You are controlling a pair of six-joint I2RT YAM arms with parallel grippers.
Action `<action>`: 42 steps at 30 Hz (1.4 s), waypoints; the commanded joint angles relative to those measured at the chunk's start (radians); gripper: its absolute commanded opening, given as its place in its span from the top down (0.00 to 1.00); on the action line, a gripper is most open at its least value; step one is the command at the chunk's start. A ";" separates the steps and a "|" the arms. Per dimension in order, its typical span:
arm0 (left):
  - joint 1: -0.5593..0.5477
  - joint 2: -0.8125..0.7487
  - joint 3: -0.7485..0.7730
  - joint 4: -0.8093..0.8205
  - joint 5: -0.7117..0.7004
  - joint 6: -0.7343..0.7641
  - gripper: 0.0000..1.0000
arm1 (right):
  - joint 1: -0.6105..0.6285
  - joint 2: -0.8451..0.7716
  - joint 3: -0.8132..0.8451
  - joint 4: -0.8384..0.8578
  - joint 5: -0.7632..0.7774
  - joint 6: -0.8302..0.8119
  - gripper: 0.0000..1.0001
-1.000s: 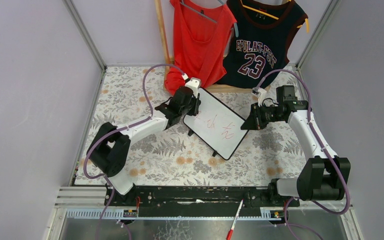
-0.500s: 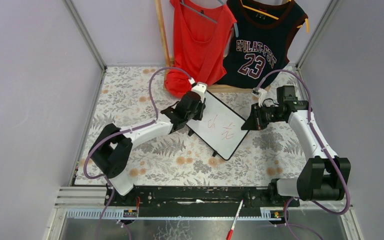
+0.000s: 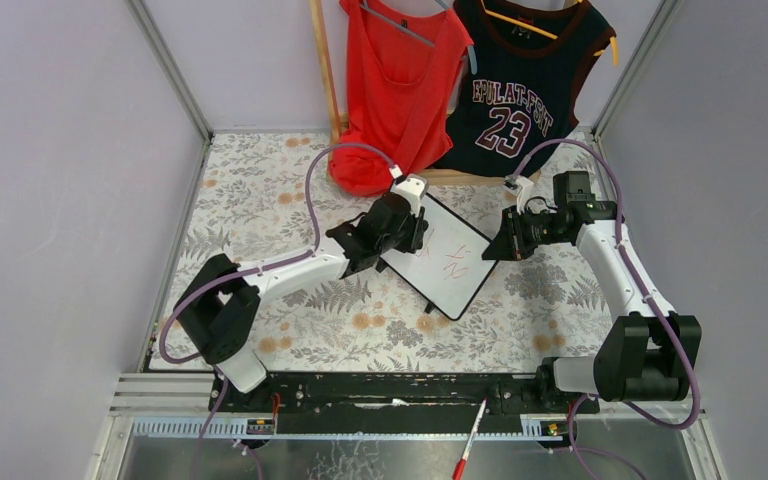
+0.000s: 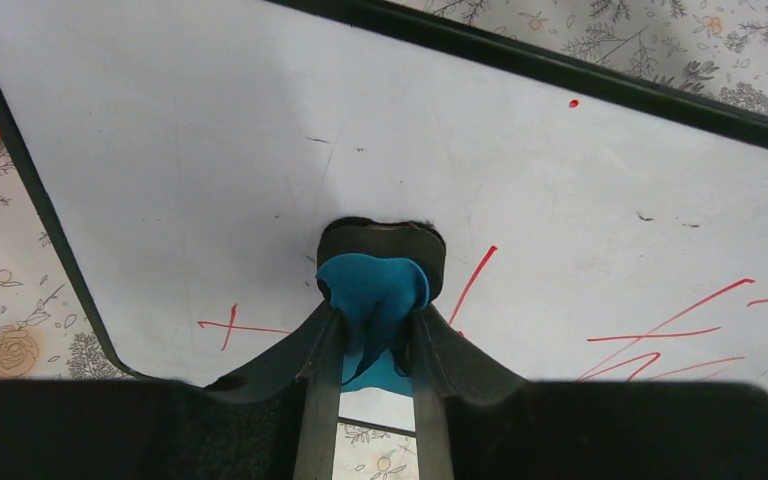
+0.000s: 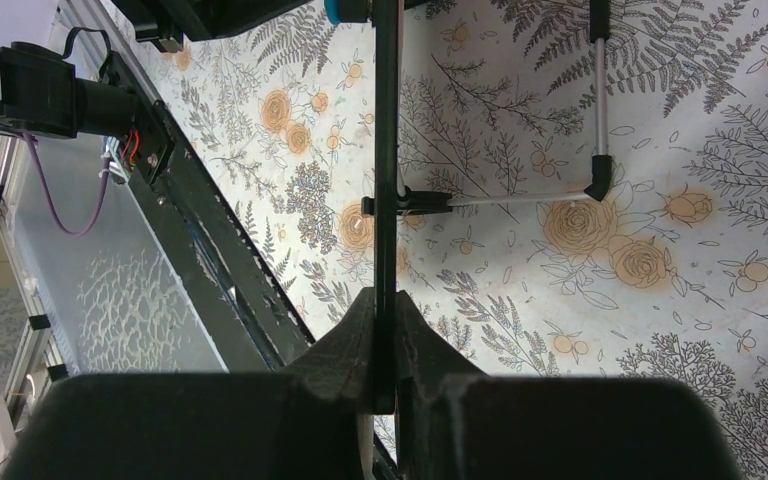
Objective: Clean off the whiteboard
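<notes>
On the left, the left gripper (image 3: pixel 401 222) is reached over the near-left corner of the whiteboard (image 3: pixel 447 256). In the left wrist view its fingers (image 4: pixel 320 350) are seen clenched on a small eraser (image 4: pixel 373 292), blue on top with a dark pad beneath, and the pad is pressed against the white surface.

The whiteboard is set at an angle on the floral table cover (image 3: pixel 260 200), near the middle of the table and between the two grippers. The part of the board beside the eraser still has a red stroke on it and faint grey smudges. A small red cross (image 4: pixel 228 326) is left close to the frame, and a larger group of red strokes (image 4: pixel 672 332) lies further right, not yet wiped.

On the right, the right gripper (image 3: pixel 495 247) is closed on the board's thin black edge (image 5: pixel 386 150), which is seen edge-on between its jaws, so the board is being steadied.

The wiping step is judged to be under way, with roughly half the writing to be cleared. For the next move, the eraser should be swept rightward across the strokes with pressure kept even, while the right-hand hold is kept firm so that the board is not pushed away.
</notes>
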 commanded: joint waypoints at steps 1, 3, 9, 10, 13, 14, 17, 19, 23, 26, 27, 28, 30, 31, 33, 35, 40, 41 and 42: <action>0.041 -0.027 -0.057 0.059 0.030 -0.020 1.00 | 0.023 -0.017 0.016 -0.020 -0.033 -0.038 1.00; 0.069 -0.028 -0.085 0.067 0.029 -0.023 1.00 | 0.023 -0.017 0.016 -0.020 -0.032 -0.038 1.00; 0.152 -0.049 -0.160 0.076 0.000 -0.029 1.00 | 0.023 -0.018 0.016 -0.020 -0.032 -0.038 1.00; 0.163 -0.056 -0.169 0.075 -0.008 -0.027 1.00 | 0.023 -0.018 0.016 -0.018 -0.032 -0.037 1.00; 0.184 -0.067 -0.185 0.075 -0.013 -0.023 1.00 | 0.023 -0.019 0.015 -0.020 -0.034 -0.038 1.00; 0.185 -0.067 -0.186 0.074 -0.014 -0.022 1.00 | 0.024 -0.019 0.016 -0.021 -0.035 -0.040 1.00; 0.186 -0.059 -0.175 0.076 0.008 -0.028 1.00 | 0.023 -0.018 0.016 -0.021 -0.035 -0.039 1.00; 0.182 -0.052 -0.169 0.090 0.038 -0.043 1.00 | 0.023 -0.019 0.015 -0.020 -0.035 -0.040 1.00; 0.136 -0.034 -0.160 0.129 0.051 -0.059 1.00 | 0.023 -0.020 0.015 -0.022 -0.035 -0.040 1.00; 0.090 -0.018 -0.152 0.160 0.060 -0.044 1.00 | 0.023 -0.019 0.018 -0.024 -0.038 -0.042 1.00; 0.076 -0.019 -0.156 0.181 0.069 -0.043 1.00 | 0.023 -0.018 0.018 -0.024 -0.039 -0.042 1.00; 0.063 -0.020 -0.159 0.197 0.076 -0.045 1.00 | 0.023 -0.018 0.018 -0.025 -0.039 -0.044 1.00; 0.044 -0.024 -0.159 0.228 0.095 -0.060 1.00 | 0.023 -0.018 0.017 -0.026 -0.041 -0.045 1.00; 0.037 -0.028 -0.160 0.240 0.104 -0.069 1.00 | 0.023 -0.018 0.017 -0.026 -0.041 -0.044 1.00; 0.019 -0.039 -0.164 0.266 0.120 -0.076 1.00 | 0.023 -0.018 0.018 -0.027 -0.043 -0.044 1.00; 0.006 -0.052 -0.161 0.269 0.122 -0.064 1.00 | 0.023 -0.017 0.018 -0.027 -0.043 -0.044 1.00; 0.016 -0.073 -0.176 0.248 0.049 -0.031 1.00 | 0.023 -0.015 0.017 -0.029 -0.047 -0.048 1.00; 0.027 -0.074 -0.179 0.239 0.044 -0.029 1.00 | 0.022 -0.015 0.017 -0.029 -0.048 -0.048 1.00; 0.046 -0.075 -0.187 0.237 0.044 -0.032 1.00 | 0.023 -0.017 0.018 -0.031 -0.052 -0.049 1.00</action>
